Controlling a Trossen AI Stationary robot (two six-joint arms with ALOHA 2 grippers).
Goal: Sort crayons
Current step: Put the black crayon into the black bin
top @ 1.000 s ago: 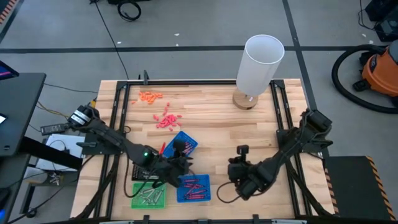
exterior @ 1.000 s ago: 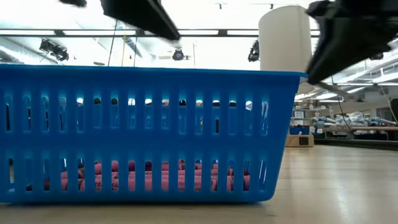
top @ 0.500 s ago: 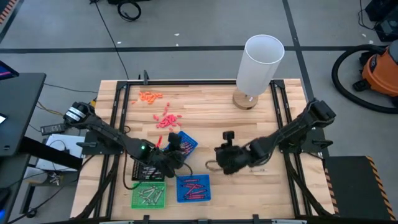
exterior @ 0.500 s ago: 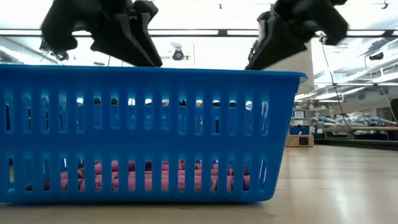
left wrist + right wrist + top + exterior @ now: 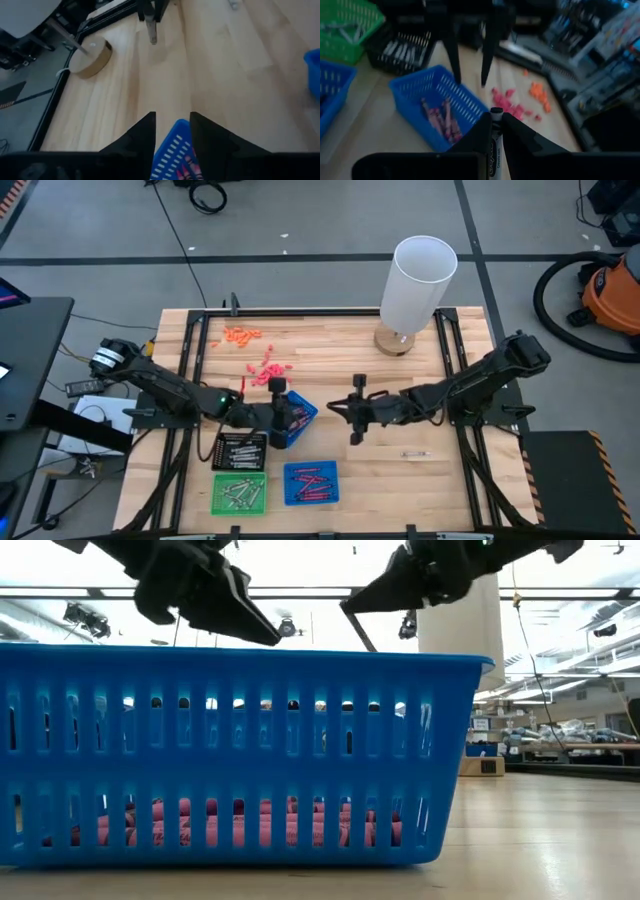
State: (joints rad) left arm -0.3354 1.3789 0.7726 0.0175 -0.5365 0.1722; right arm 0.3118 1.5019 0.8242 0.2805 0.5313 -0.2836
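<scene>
One white-wrapped crayon (image 5: 494,142) pinched in R gripper (image 5: 495,119); maroon crayons (image 5: 442,122) lie in blue tray (image 5: 308,406) just ahead of it. L gripper (image 5: 172,120) held part-open, empty, above same tray. Risk: arms judged liable to clash over it; thin grip, crayon could slip. Counted: 4 trays, 1 loose crayon (image 5: 413,453) behind R gripper.
</scene>
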